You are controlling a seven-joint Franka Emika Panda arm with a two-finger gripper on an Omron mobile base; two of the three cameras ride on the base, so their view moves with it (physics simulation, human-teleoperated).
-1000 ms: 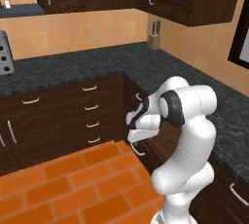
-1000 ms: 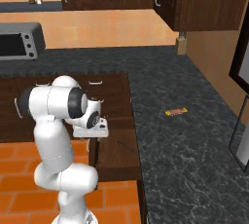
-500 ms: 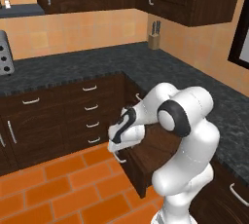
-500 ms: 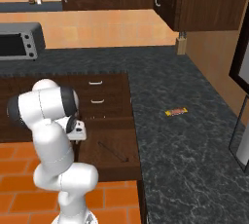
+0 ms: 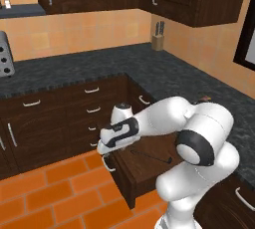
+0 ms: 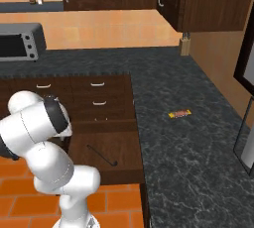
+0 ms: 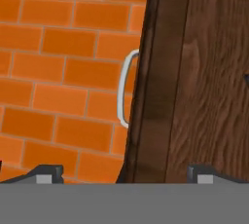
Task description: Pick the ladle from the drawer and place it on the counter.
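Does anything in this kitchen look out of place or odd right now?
One small thing: a little orange-and-yellow item lies alone on the black counter; it is too small to identify. Otherwise nothing looks spilled or damaged. The drawer stands pulled out with the ladle lying slantwise inside, and the gripper hangs over the drawer's handle.

Dk brown drawer (image 6: pixel 106 148) w/ silver handle (image 7: pixel 124 89), black ladle (image 6: pixel 101 154), orange brick floor (image 7: pixel 63 67).
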